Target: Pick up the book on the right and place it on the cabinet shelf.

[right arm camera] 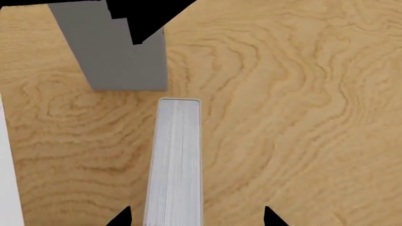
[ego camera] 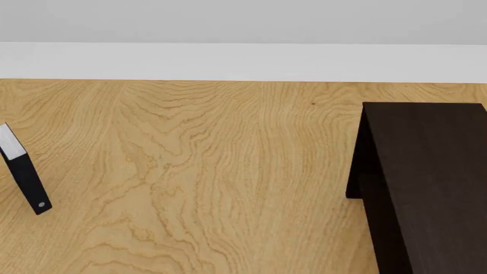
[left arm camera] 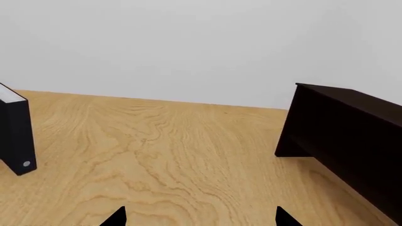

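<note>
On the wooden table (ego camera: 213,188) the head view showed only a black book (ego camera: 27,177) standing way over at the left edge and the dark cabinet (ego camera: 430,188) at the right, with a pale wall (ego camera: 243,60) behind; neither arm was in that shot. The left wrist camera saw the same two things, well apart, with bare wood between them. The left gripper (left arm camera: 199,217) showed only as two dark fingertips (left arm camera: 116,217) spread wide with nothing between them, so it was open and empty. The right wrist camera looked straight down on the book (right arm camera: 177,162), standing on edge with its pale page edges facing the lens. It sat between the right gripper (right arm camera: 196,217) tips, closer to one tip (right arm camera: 120,219) than the other, and the jaws were spread wider than the book, so I'd say not gripping, though the tips barely poke into frame. Just past the book's far end lay a grey slab (right arm camera: 116,56), probably the second grey book, partly covered by a black shape I couldn't make out. No shelf board was visible.
</note>
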{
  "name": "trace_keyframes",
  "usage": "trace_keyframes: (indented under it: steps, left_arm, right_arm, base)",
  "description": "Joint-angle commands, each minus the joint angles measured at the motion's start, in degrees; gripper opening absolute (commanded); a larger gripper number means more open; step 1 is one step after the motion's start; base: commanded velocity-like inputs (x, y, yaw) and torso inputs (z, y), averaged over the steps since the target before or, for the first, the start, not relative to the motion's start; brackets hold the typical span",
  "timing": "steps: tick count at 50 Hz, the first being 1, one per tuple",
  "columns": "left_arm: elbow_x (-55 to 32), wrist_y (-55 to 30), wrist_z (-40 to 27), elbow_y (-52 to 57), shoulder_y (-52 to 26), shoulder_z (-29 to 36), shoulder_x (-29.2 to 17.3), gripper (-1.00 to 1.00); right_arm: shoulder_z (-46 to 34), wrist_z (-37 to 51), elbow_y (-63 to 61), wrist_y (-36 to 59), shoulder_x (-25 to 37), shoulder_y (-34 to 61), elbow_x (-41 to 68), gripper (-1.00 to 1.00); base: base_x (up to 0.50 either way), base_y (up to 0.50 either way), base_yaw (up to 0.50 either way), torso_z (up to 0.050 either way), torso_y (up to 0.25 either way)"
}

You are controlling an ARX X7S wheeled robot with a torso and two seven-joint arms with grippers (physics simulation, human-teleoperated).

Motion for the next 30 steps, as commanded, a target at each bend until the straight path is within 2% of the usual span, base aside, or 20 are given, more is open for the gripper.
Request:
trace_keyframes:
  steps: [1, 30]
  left_arm:
    - [-0.2, 0.0, -0.1, -0.6, -0.6, 0.2, -0.1, 1.0]
    - [-0.9, 0.0, -0.6, -0.3, -0.9, 0.6, -0.7, 1.0]
  right_arm:
    - [-0.4, -0.8, 1.6, -0.1, -1.3, -1.1, -0.1, 1.0]
    - [-1.2, -1.6, 3.9, -0.9, -3.1, -3.9, 0.1, 1.0]
  base:
    - [0.0, 0.0, 0.0, 0.0, 0.0]
    - [0.0, 0.0, 0.0, 0.0, 0.0]
